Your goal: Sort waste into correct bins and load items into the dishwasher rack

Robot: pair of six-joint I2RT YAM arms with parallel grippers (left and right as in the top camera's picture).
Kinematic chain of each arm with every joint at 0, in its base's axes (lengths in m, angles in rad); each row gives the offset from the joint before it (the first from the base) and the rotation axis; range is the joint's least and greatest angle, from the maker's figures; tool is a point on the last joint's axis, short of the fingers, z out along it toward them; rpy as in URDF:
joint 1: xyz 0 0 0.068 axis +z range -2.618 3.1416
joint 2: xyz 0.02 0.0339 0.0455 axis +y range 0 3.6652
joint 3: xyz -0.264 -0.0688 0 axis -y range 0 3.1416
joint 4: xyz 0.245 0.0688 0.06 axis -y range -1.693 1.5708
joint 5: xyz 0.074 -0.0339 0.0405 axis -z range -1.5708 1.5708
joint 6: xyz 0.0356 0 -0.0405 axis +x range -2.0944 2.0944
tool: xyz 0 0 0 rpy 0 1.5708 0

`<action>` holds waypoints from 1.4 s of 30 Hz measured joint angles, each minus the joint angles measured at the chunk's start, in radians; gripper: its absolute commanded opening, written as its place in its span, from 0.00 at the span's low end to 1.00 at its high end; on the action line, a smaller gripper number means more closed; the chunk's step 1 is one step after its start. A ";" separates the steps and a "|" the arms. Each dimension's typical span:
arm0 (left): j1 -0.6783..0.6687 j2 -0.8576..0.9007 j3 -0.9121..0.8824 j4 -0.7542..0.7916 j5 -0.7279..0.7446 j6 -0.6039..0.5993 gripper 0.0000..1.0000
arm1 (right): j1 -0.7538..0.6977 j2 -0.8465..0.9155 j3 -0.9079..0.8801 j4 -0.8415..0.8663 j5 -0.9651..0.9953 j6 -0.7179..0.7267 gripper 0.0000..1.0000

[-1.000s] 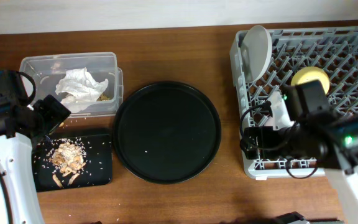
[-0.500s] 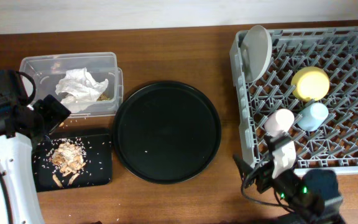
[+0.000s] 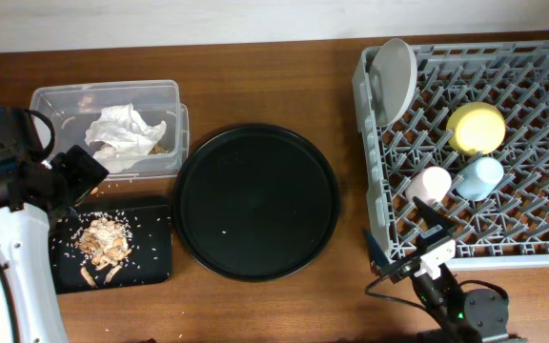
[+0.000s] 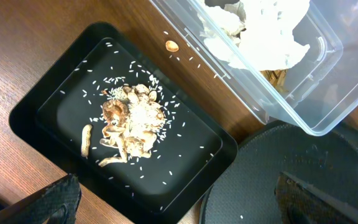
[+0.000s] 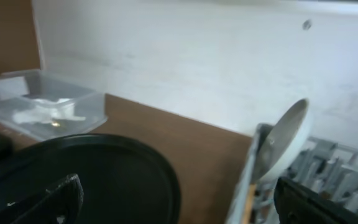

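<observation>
Both pincers are released, jaws wide apart: the left pincer (image 4: 182, 196) hangs over the shallow black tray (image 4: 36, 102) holding the food scraps (image 4: 129, 121), and the right pincer (image 5: 182, 196) sits at the near corner of the dishwasher rack (image 3: 370, 86). The napkin (image 3: 122, 133) lies in the clear box (image 3: 55, 100). The plate (image 3: 394, 76), yellow bowl (image 3: 476, 128), pink cup (image 3: 430, 185) and blue cup (image 3: 479, 177) stand in the rack.

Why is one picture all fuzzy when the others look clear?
Right wrist view: soft and blurry, the plate and clear box smeared, the wall washed pale. Left wrist view: sharp, each grain of rice on the black tray shows. Overhead view: crisp, evenly lit, the rack pegs distinct.
</observation>
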 measured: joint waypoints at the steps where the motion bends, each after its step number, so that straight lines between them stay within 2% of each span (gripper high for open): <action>1: 0.000 0.000 0.000 0.000 0.000 0.000 0.99 | -0.014 0.000 -0.016 0.021 0.000 -0.007 0.99; 4: 0.000 0.000 0.000 0.000 0.000 0.000 0.99 | -0.047 -0.001 -0.091 0.137 -0.002 -0.024 0.98; 9: 0.000 0.000 0.000 0.000 0.000 0.000 0.99 | -0.059 -0.001 -0.128 0.153 0.051 -0.031 0.99; 12: 0.000 0.000 0.000 0.000 0.000 0.000 0.99 | -0.059 -0.001 -0.128 0.129 0.136 -0.032 0.99; 15: 0.000 0.000 0.000 0.000 0.000 0.000 0.99 | -0.059 -0.002 -0.128 0.016 0.216 -0.034 0.99; 20: 0.000 0.000 0.000 0.000 0.000 0.000 0.99 | -0.060 -0.001 -0.128 0.010 0.277 -0.059 0.99; 31: 0.000 0.000 0.000 0.000 0.000 0.000 0.99 | -0.060 -0.001 -0.128 0.009 0.292 -0.064 0.99; 42: 0.000 0.000 0.000 0.000 0.000 0.000 0.99 | -0.060 -0.001 -0.128 0.008 0.300 0.022 0.99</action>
